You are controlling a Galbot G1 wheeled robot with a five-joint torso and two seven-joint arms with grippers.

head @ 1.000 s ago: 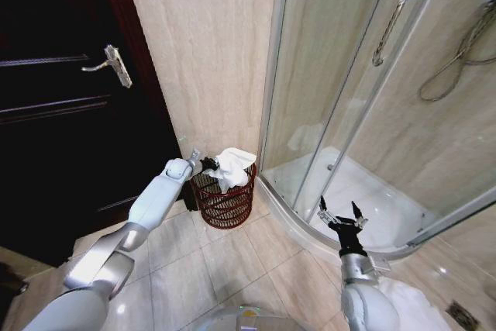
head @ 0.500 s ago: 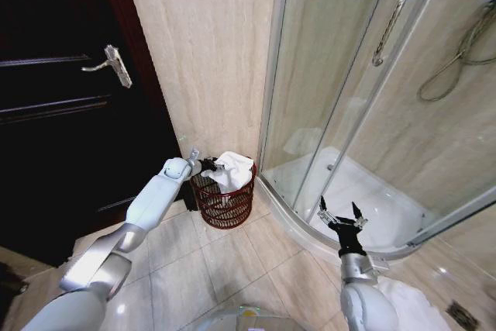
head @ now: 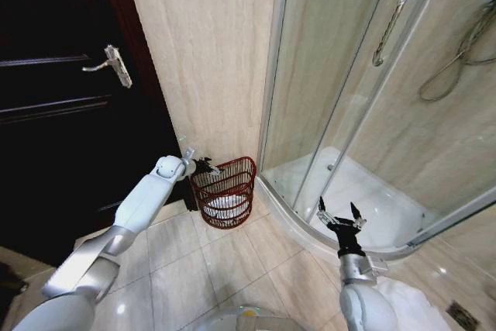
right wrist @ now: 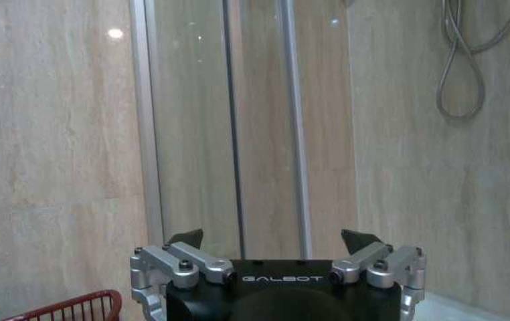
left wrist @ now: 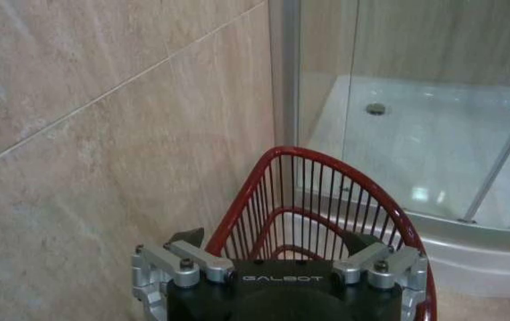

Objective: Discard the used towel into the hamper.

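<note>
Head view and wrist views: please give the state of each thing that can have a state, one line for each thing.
towel: lying at the bottom of the hamper, released.
hamper: upright on the floor by the wall, holding the towel.
left gripper: open, at the hamper rim, holding nothing.
right gripper: open, idle, raised in front of the shower.
shower door: open.
dark door: looks shut, handle level.

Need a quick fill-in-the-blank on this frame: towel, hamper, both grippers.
1. The towel lies ____ the hamper.
2. The left gripper hovers at the hamper's ____, jaws open.
3. The right gripper waits, jaws ____, beside the shower.
4. The hamper stands between the shower and the dark ____.

Missing words: inside; rim; open; door
</note>
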